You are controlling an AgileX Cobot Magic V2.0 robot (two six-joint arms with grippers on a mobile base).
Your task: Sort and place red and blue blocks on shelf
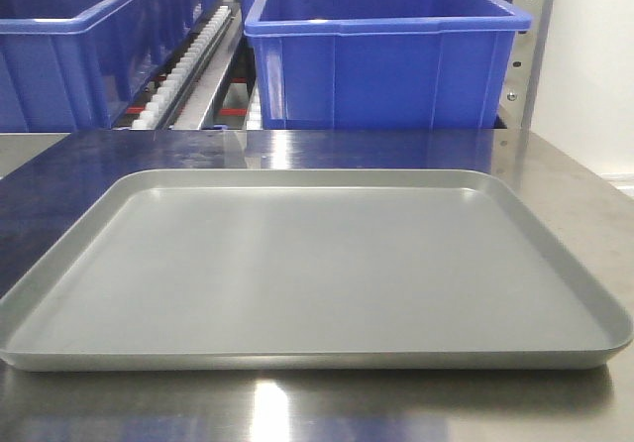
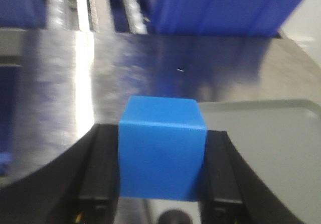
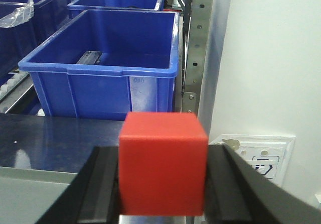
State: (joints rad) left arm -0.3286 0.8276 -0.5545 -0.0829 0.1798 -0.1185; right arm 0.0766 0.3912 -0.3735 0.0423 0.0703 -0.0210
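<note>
Holding one block per arm: left jaws are clamping the blue block (image 2: 162, 148) by its side faces, right jaws are doing likewise on the red block (image 3: 163, 163). Both blocks are riding clear of the tray (image 1: 317, 358), probably for transfer to the shelf (image 3: 203, 43). Front view is showing neither arm. Left wrist view is blurring. Jaw tips and block undersides are getting cut off, and the bins (image 1: 386, 65) are hiding most rollers.

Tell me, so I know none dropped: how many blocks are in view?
2. The blue block is held in the left gripper, the red block in the right gripper. The tray holds none; bins may hide others.
</note>
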